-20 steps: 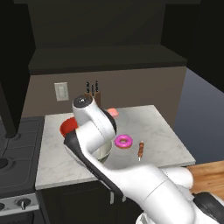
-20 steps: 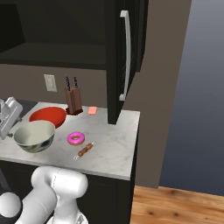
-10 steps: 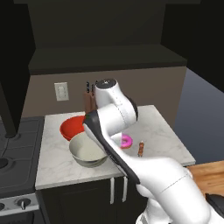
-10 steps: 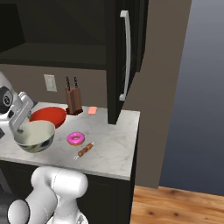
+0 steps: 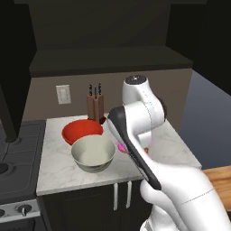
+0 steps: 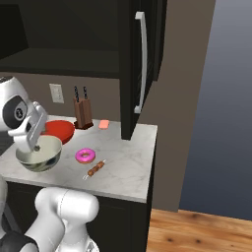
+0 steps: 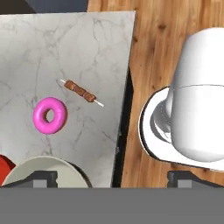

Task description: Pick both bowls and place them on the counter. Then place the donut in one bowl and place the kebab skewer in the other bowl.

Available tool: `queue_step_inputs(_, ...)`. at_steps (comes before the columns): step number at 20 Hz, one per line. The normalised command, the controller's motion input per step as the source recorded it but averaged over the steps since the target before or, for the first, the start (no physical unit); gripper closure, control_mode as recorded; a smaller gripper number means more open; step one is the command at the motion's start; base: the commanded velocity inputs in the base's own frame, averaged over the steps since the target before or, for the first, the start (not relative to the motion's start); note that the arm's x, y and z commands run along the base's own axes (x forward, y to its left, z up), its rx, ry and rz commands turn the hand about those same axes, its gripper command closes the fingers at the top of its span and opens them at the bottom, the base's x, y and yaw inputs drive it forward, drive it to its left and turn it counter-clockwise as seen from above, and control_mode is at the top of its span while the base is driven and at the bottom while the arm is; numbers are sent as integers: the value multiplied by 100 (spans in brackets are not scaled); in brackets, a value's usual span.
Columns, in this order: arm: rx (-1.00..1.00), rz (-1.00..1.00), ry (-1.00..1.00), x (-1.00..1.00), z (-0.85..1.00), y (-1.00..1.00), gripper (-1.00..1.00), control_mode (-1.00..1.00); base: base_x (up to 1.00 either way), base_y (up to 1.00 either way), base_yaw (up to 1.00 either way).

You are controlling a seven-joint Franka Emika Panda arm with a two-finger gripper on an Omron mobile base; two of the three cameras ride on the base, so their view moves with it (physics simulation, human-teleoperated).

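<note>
With both bowls on marble desk (image 6: 125, 165): red bowl (image 5: 82, 131) at back nr knife block (image 5: 95, 107), cream-grey bowl (image 5: 93, 154) just in front, touching/overlapping it in left base view. Pink donut (image 6: 85, 156) and kebab skewer (image 6: 95, 169) flat on desk, right of cream-grey bowl, skewer just beside donut twd desk front edge, not touching. Pincer (image 7: 112, 177) w/ fingers wide apart, holding nothing, up over cream-grey bowl rim in hand view.

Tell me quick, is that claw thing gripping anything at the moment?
Gripper: open and holding nothing; the donut and the kebab skewer lie loose on the counter.
</note>
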Motion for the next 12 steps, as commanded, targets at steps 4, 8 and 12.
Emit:
queue_step_inputs(4,0,21,0,-9,5,-58,-100,-100,0,0,0)
queue_step_inputs(8,-1,29,5,1,0,-52,-100,-100,0,0,0)
queue_step_inputs(12,-1,35,9,7,0,-48,-100,-100,0,0,0)
